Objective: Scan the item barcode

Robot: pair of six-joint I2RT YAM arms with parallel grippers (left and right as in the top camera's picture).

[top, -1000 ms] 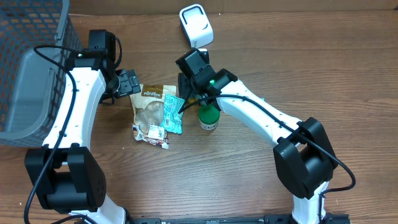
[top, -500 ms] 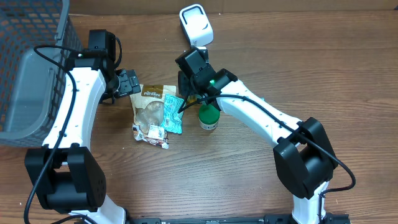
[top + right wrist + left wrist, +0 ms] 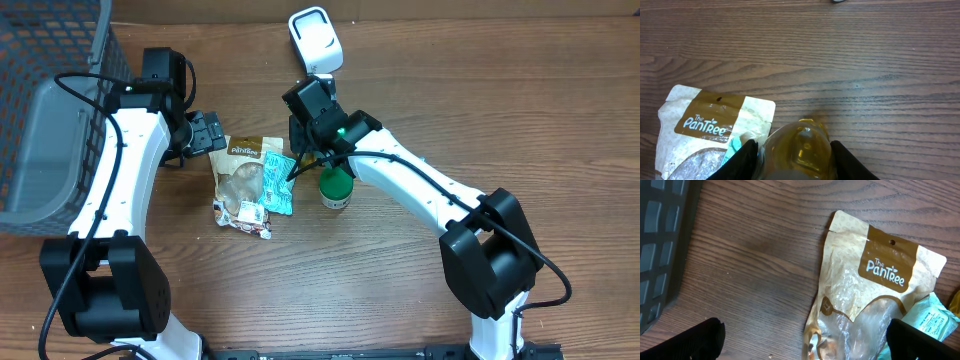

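Pinching the yellow bottle (image 3: 797, 142), the right gripper (image 3: 794, 152) is clasping it, presumably for the white scanner (image 3: 315, 38); the left gripper (image 3: 807, 342) is idling open.

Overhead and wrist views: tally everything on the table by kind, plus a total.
Bags: 2 (brown snack pouch, teal packet)
Jars or bottles: 2 (green-lidded jar; yellow bottle, clear only in the right wrist view)
Scanner: 1
Basket: 1
Total: 6
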